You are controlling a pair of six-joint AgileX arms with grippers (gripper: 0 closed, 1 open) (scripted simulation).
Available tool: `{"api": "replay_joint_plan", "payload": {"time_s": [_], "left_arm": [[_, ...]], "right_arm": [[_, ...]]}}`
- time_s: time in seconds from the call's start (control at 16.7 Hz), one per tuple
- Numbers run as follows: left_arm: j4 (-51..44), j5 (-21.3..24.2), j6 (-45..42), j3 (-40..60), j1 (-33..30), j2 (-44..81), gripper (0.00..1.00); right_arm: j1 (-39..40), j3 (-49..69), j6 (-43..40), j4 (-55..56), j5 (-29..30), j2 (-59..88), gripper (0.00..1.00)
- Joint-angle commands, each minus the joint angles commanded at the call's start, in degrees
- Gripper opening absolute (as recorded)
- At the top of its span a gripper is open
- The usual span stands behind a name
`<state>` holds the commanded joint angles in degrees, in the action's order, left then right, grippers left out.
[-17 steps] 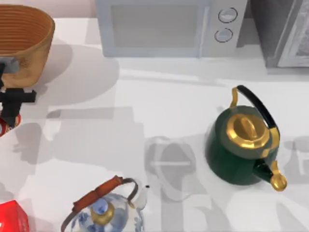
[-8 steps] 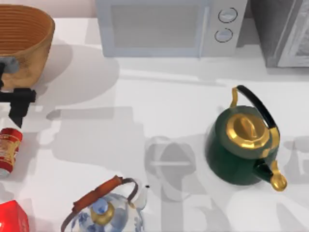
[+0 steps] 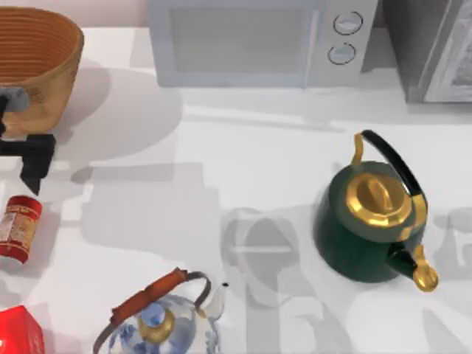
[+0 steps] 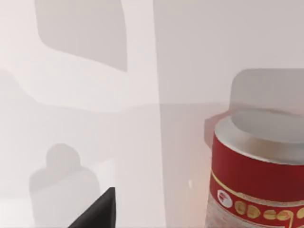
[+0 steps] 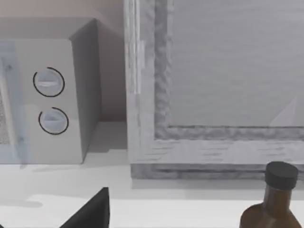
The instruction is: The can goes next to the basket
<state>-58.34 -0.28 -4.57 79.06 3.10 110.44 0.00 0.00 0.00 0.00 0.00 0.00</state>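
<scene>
— Where's the can [image 3: 18, 228] now?

— At the left edge of the frame, about two-thirds of the way down, lying on its side on the white table [image 3: 221, 169], free of any grip. The basket [image 3: 35, 63] fills the upper-left corner, so the can sits near it but with a gap between them.

— And the left gripper [image 3: 33, 158]?

— It hangs between the two, just above the can and below the basket, clamped on nothing. Whether its fingers stand apart or together, I can't tell from here.

— So which step is this?

— I'd judge the placing is done and the release made. Next the arm ought to lift straight off, clear of the can, so it doesn't roll.

— The right gripper [image 5: 90, 211]?

— Parked off by the microwave [image 3: 254, 40].
</scene>
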Motion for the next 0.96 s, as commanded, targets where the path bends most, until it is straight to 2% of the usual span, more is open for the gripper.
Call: {"api": "replay_joint_plan", "payload": {"time_s": [0.24,0.42,0.6,0.96], "left_arm": [[-4.16,0.91,-0.89,1.15,-0.40,-4.01,1.00],[-8.90,1.11,-1.38,5.75,-0.15,-6.75,1.00],[-9.74,0.24,-0.86,9.03,0.69,-4.64,1.00],[-8.59,-0.01,0.10,6.57,-0.07,-2.02,1.00]], "right_arm": [[0.00,0.00,0.00,0.00,0.00,0.00,1.00],[0.00,0.00,0.00,0.00,0.00,0.00,1.00],[0.00,0.00,0.00,0.00,0.00,0.00,1.00],[0.00,0.00,0.00,0.00,0.00,0.00,1.00]]}}
